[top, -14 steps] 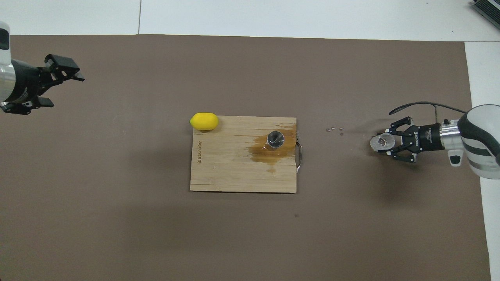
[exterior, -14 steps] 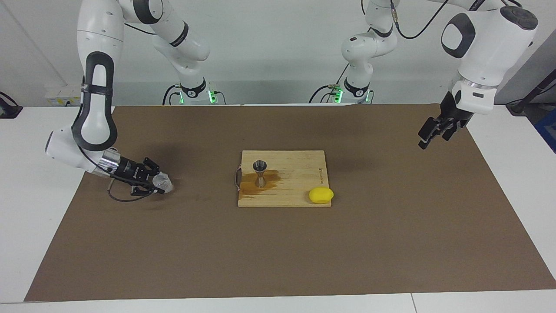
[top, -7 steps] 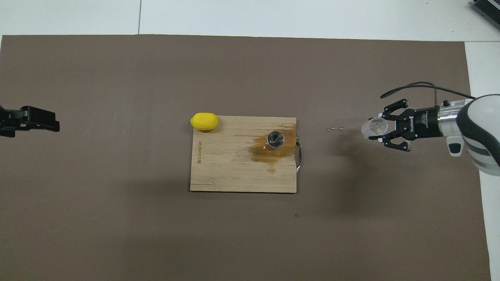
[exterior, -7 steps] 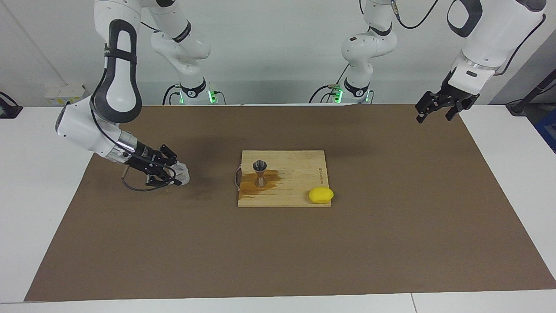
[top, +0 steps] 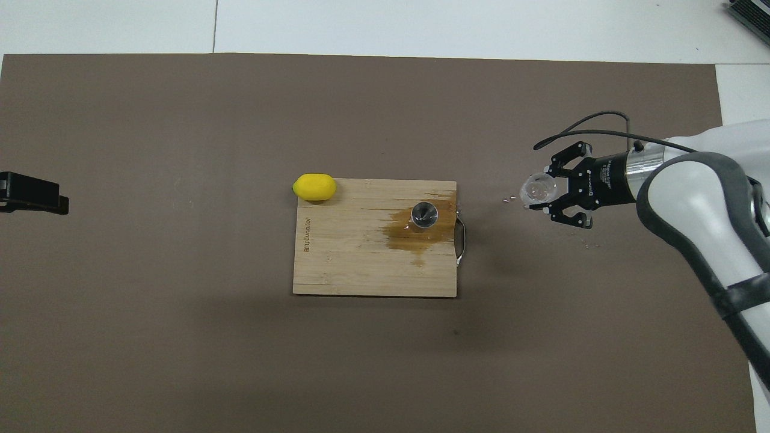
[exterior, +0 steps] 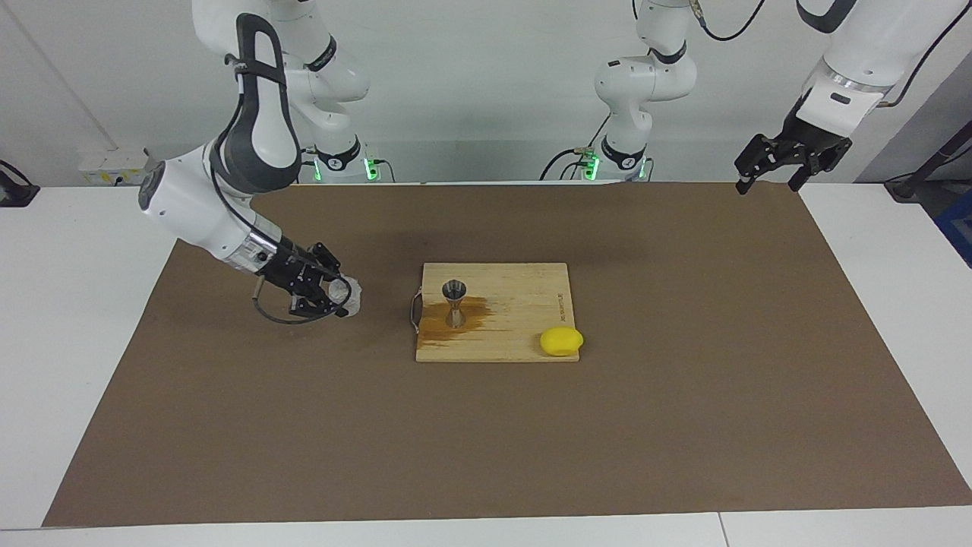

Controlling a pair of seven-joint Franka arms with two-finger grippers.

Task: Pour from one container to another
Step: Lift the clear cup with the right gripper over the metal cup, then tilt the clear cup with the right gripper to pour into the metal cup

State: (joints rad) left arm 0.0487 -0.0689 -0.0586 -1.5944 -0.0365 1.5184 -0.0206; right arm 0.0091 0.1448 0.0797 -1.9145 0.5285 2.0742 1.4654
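Travelling toward the board (exterior: 493,311), the cup (exterior: 348,297) sits clamped in the right end effector (exterior: 326,296), lifted and nearly upright over the mat (exterior: 486,456) at the board's handle end; a second ago it hung lower and well away from the board. The jigger (exterior: 455,301) stands upright on the board in a brown stain, a lemon (exterior: 561,341) at the board's corner. So the pour looks imminent. The left end effector (exterior: 782,163), fingers apart, has risen clear and waits.
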